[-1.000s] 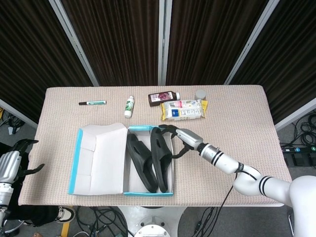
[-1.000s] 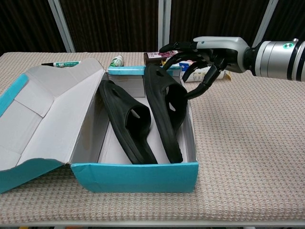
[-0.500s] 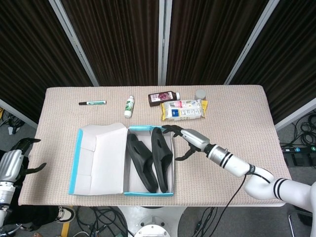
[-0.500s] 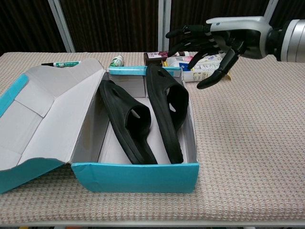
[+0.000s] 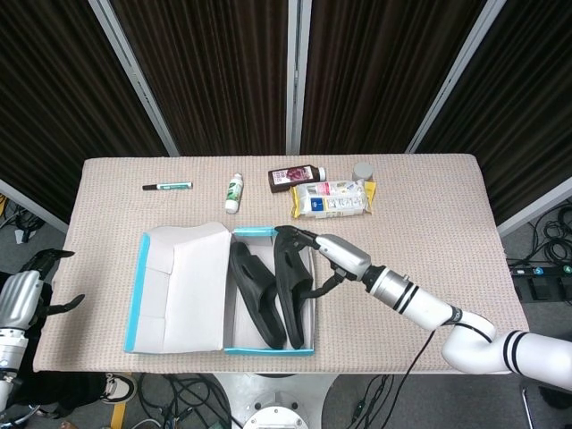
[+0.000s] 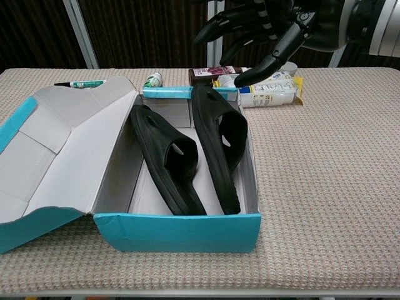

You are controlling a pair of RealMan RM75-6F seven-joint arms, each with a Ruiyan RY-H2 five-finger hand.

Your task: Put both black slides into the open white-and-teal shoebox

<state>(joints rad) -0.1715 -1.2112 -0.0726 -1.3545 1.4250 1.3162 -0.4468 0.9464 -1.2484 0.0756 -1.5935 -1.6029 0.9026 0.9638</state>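
I am holding the right hand (image 6: pixel 269 28) above the far end of the shoebox (image 6: pixel 178 231), fingers spread and curved, gripping nothing. Directly below and slightly toward me from that hand, the right slide (image 6: pixel 219 140) is lying in the box, propped on its edge against the box's right wall, its far end riding up at the teal back rim. Its long axis is running from the far rim toward the near front wall, roughly in line with the box. The left slide (image 6: pixel 165 156) is lying just beside it, further from the hand, angled a little across the floor of the box and touching or nearly touching its partner along the near half.

In the head view the right hand (image 5: pixel 326 255) is hovering over the far end of the right slide (image 5: pixel 290 286); I cannot tell whether a fingertip is touching it. The left hand (image 5: pixel 22 295) is waiting off the counter's edge, well apart from the box, fingers apart and empty.

My judgement: both slides are already inside the shoebox, so the task looks essentially complete. If any move remains, it is a downward press on the propped slide, and the right hand is by far the nearer.
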